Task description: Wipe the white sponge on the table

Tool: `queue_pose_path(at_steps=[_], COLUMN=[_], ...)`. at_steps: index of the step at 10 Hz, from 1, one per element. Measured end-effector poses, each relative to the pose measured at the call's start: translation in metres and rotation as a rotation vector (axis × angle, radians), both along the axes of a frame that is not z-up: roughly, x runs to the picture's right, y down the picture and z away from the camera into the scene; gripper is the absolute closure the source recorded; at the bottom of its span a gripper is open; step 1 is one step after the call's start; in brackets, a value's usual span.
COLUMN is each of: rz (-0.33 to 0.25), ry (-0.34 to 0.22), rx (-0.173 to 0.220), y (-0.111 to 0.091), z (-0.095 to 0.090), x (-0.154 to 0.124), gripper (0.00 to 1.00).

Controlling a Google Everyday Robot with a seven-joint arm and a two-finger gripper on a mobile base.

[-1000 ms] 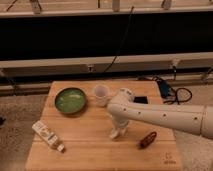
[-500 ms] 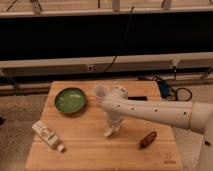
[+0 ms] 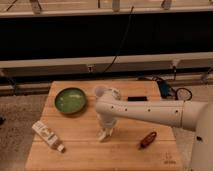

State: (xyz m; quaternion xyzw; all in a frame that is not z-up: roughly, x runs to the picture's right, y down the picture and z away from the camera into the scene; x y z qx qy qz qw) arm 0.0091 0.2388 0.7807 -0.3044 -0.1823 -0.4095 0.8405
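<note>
Camera view looks down at the table (image 3: 125,156), and I see it made of light brown wood planks. A big white arm (image 3: 150,112) comes in from the right side and bends down near the middle of the table. At its end the gripper (image 3: 104,133) points straight down and comes close to the wood. A small pale lump sits at its tip. That is the white sponge (image 3: 102,136), pressed on the table under the gripper. I cannot tell if the gripper is squeezed tight on it or loose, as both are white and run together.

A green bowl (image 3: 57,101) sits behind and to the left. A see-through white cup (image 3: 100,91) stands just beside the bowl, partly hidden by the arm. A white tube (image 3: 46,135) with a label lies on its side near the left edge. A small brown thing (image 3: 148,140) lies to the right of the gripper. A flat black thing (image 3: 137,98) lies at the back. A little dark logo (image 3: 170,160) marks the near right corner.
</note>
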Motion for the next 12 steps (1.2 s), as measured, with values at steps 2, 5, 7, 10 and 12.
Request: queue_pose_path(at_steps=[2, 5, 7, 10, 12], rz=[0.0, 0.009, 0.029, 0.068, 0.079], ry=[0.012, 0.084, 0.136, 0.174, 0.168], rx=[0.0, -0.008, -0.014, -0.006, 0.013], y=[0.008, 0.013, 0.015, 0.004, -0.017], z=[-0.018, -0.028, -0.022, -0.005, 0.013], x=[0.014, 0.056, 0.079, 0.092, 0.087], gripper=[1.0, 1.0, 1.0, 1.0, 1.0])
